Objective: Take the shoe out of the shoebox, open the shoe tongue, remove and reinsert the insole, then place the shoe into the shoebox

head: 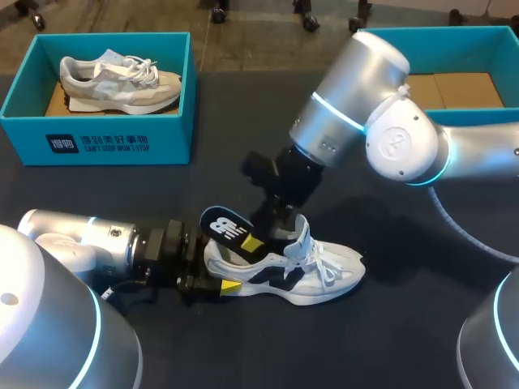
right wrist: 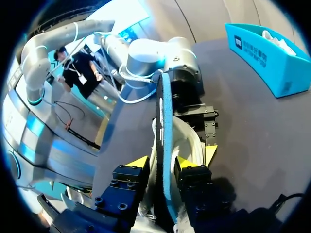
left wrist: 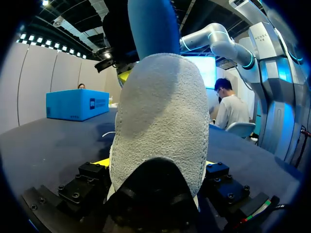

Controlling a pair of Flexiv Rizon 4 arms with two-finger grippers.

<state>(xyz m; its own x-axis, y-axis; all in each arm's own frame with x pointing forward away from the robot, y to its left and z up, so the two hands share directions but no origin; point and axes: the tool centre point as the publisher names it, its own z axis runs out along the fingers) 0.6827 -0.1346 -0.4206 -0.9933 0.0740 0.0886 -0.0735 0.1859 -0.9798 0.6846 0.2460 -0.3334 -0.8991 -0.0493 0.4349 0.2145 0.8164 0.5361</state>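
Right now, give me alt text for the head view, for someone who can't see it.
The right hand pinches a dark insole standing partly out of a white shoe, whose heel the left hand grips, on a dark table. At far left, a teal shoebox holds a second shoe.

Left gripper [left wrist: 155,167]: tips mostly hidden behind the heel of the Shoe [left wrist: 163,121], wrist view.
Insole [head: 227,229]: lower end hidden inside the Shoe.
Right gripper [head: 282,220]: one tip hidden behind the Insole, head view.
Right shoebox [head: 442,36]: cut off at the edge.
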